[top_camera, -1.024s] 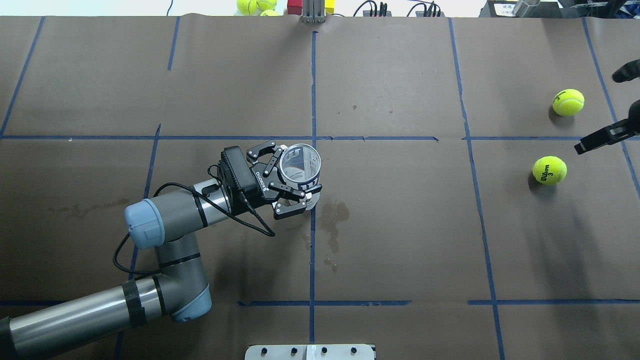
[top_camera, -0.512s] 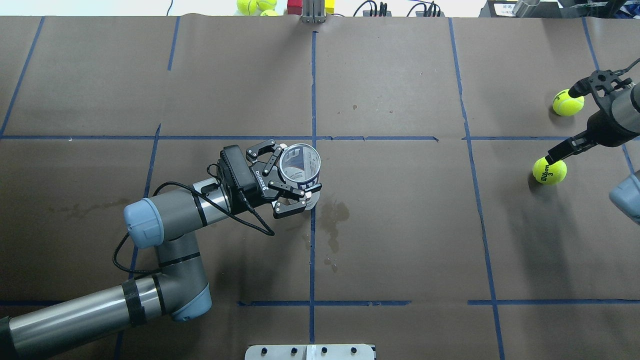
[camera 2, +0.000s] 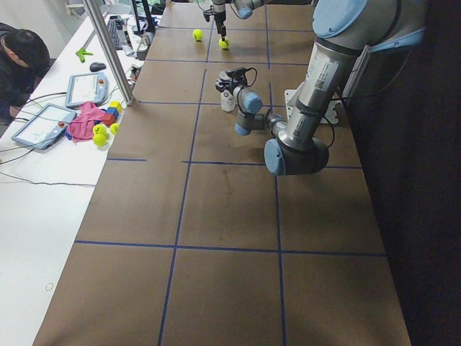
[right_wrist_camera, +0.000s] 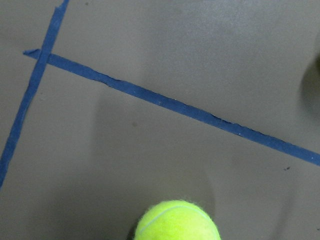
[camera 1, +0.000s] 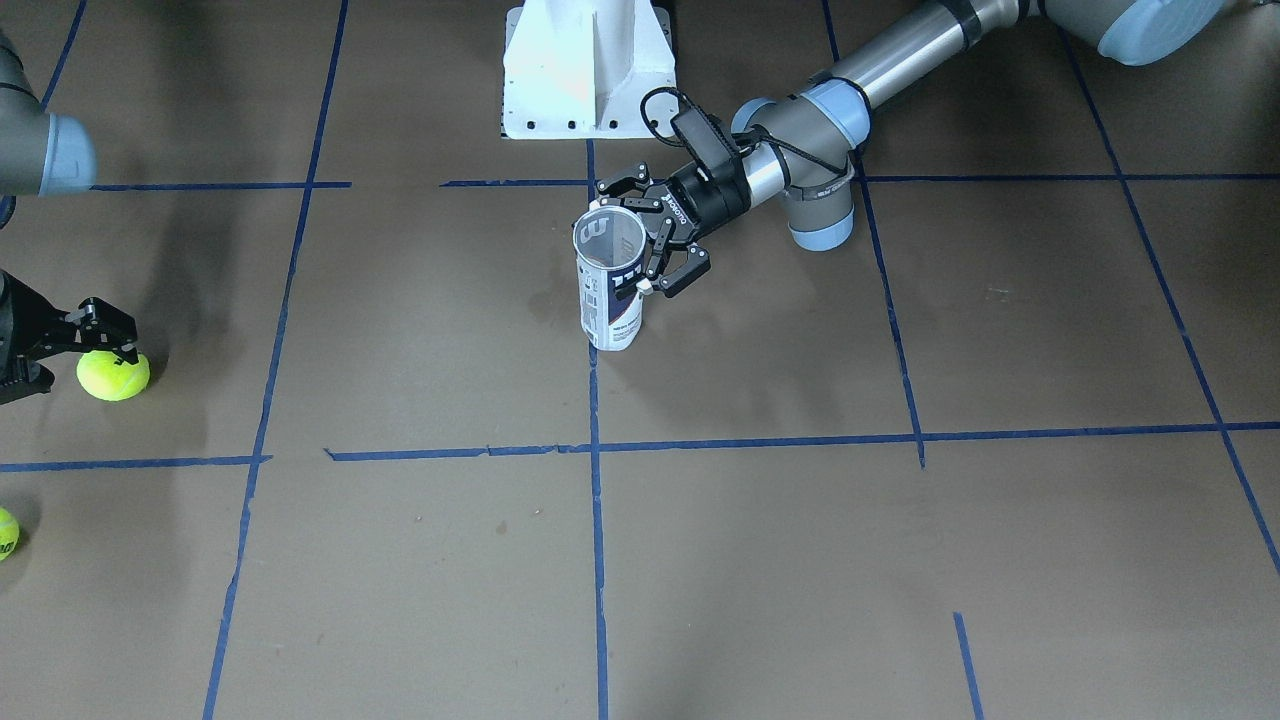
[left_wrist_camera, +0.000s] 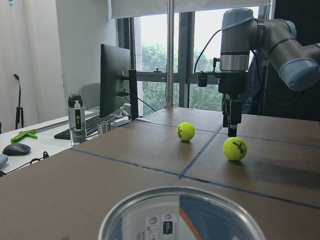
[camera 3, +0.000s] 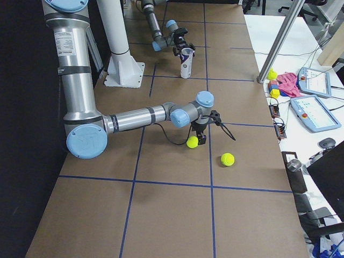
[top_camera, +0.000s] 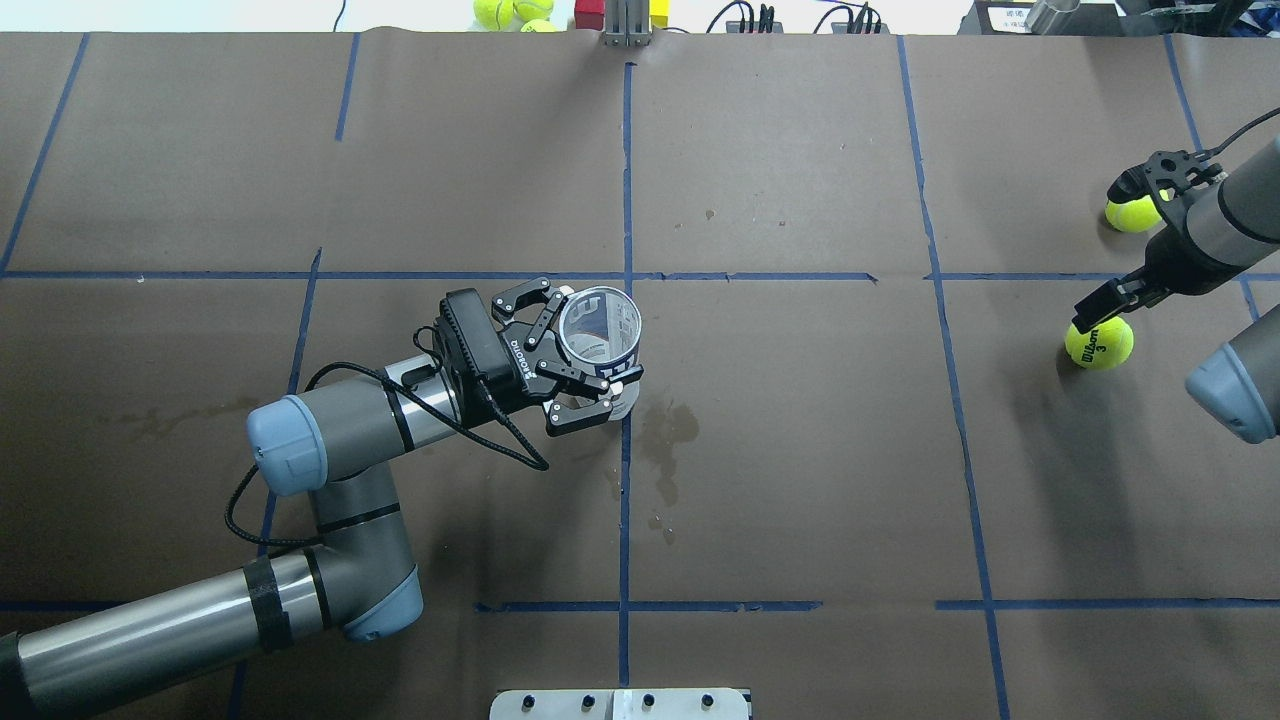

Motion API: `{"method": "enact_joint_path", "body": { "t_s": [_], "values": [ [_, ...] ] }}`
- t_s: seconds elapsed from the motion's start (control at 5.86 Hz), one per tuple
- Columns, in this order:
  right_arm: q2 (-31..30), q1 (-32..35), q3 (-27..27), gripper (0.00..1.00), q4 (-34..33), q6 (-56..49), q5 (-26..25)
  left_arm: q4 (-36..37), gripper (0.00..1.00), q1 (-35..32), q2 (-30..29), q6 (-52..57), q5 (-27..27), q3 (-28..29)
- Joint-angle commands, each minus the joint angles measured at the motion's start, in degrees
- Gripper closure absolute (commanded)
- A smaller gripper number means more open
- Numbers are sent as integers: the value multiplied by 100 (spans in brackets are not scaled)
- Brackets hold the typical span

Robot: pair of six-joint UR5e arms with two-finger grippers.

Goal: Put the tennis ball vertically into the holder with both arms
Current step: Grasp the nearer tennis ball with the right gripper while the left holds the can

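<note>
The holder (top_camera: 600, 338), a clear can with a white-and-navy label, stands upright and open-topped near the table's middle; it also shows in the front view (camera 1: 610, 285). My left gripper (top_camera: 580, 355) is open around the holder from the side (camera 1: 655, 232). A tennis ball marked Wilson 3 (top_camera: 1100, 342) lies at the right. My right gripper (top_camera: 1098, 250) is open and points down, one finger just over that ball (camera 1: 113, 375). A second ball (top_camera: 1137, 214) lies farther back, partly behind the other finger. The right wrist view shows the ball's top (right_wrist_camera: 177, 221) at its lower edge.
The white pedestal base (camera 1: 588, 70) stands at the near edge between the arms. A dark stain (top_camera: 665, 430) marks the paper right of the holder. Spare balls (top_camera: 510, 10) and coloured blocks lie beyond the far edge. A person (camera 2: 21, 58) sits at the side desk.
My right arm has come in from the right edge and moved left, bringing its open gripper over the two balls. The left arm and the holder have not moved.
</note>
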Motion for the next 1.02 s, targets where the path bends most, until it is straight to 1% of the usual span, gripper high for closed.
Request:
{"method": "enact_joint_path", "body": {
  "t_s": [0.0,0.34,0.51,0.68,0.85],
  "values": [
    [29,-132,-213,0,0,-1,-1,6,0,-8,9,14,0,7],
    [29,-150,-231,0,0,-9,-9,-2,0,-8,9,23,-9,-2],
    [29,-167,-301,4,0,-9,-114,-3,0,-8,18,23,-9,-2],
    [29,-193,-362,12,0,-1,-132,-11,0,-8,26,23,-9,-2],
    [38,-211,-372,27,0,-1,-133,-11,0,-8,35,23,-9,-2]
  ]
}}
